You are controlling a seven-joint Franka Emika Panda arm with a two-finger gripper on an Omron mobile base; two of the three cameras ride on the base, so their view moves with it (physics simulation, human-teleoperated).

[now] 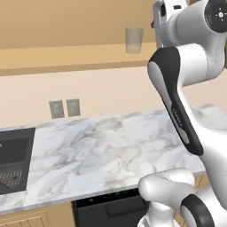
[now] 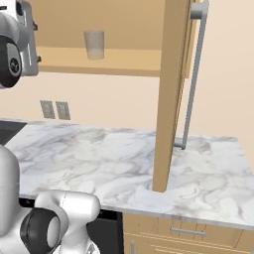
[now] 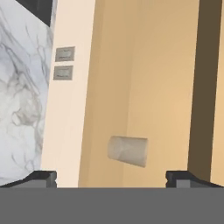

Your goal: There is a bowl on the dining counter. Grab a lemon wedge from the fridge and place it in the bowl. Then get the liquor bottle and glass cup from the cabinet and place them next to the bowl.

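The glass cup [image 1: 134,40] [image 2: 94,43], a small clear greyish tumbler, stands upright on the wooden shelf [image 1: 66,57] of the open tan wall cabinet [image 2: 124,58]. The hand view is rolled, so there the glass cup [image 3: 127,151] looks as if it lay sideways. My gripper [image 3: 111,178] is raised to shelf height and points at the cup from a short way off. Its fingertips [image 3: 41,177] stand wide apart with nothing between them. The cup lies ahead, between their lines and a little right of centre. Bowl, lemon wedge, liquor bottle and fridge are out of view.
The open cabinet door [image 2: 171,94] with its long metal handle [image 2: 196,74] hangs over the marble counter [image 1: 102,150]. A black sink [image 1: 13,164] sits at the left and a dark dishwasher [image 1: 111,208] below. Two wall outlets [image 1: 64,107] are on the backsplash.
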